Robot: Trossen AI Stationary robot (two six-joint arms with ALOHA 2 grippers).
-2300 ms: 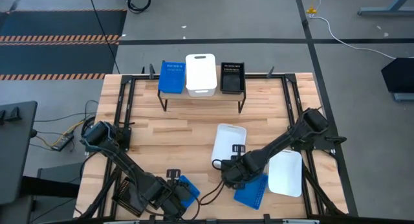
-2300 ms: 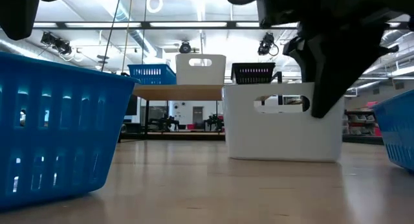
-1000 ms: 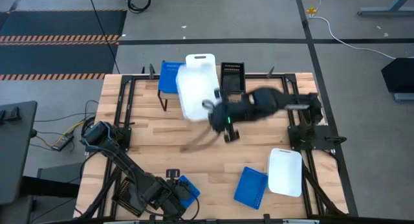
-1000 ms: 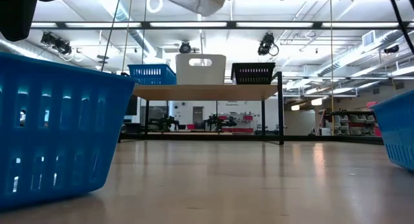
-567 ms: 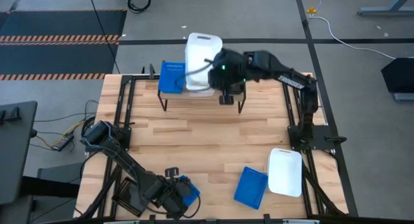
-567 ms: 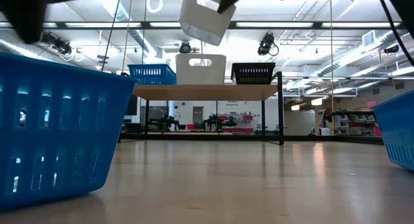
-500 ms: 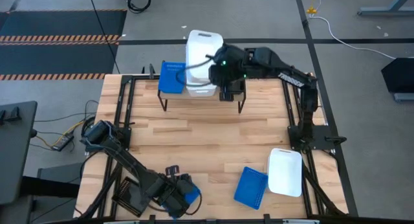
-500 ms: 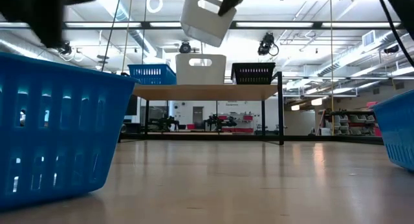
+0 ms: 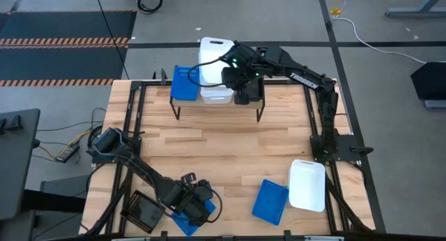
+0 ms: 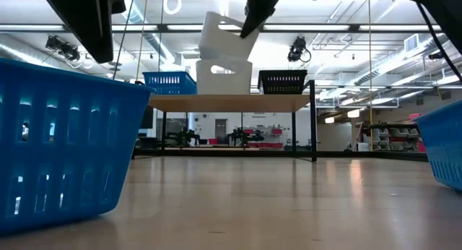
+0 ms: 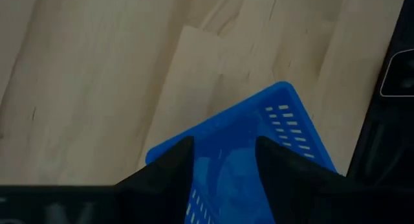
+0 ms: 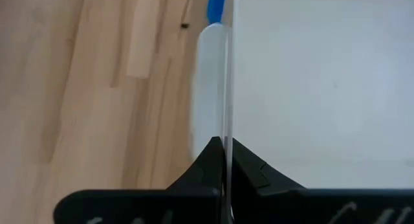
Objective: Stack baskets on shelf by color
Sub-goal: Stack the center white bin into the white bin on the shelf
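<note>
At the near left of the table, the left gripper [image 9: 197, 203] stands open over a blue basket [image 11: 259, 146]. On the shelf [image 9: 217, 102] at the far side stand a second blue basket [image 9: 185, 82], a white basket [image 10: 224, 77] and a black basket [image 10: 282, 82]. The right gripper [image 12: 226, 160] is clamped on the wall of another white basket [image 10: 225, 37], held tilted just above the white one.

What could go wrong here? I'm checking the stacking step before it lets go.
1. The white basket hangs tilted over the one on the shelf, pinched by one wall in the right gripper; released askew, it may not nest and could slide off.
2. It sits close to the blue basket and black basket; lowering may nudge them.
3. The left gripper hovers open over another blue basket at the table's edge.
</note>
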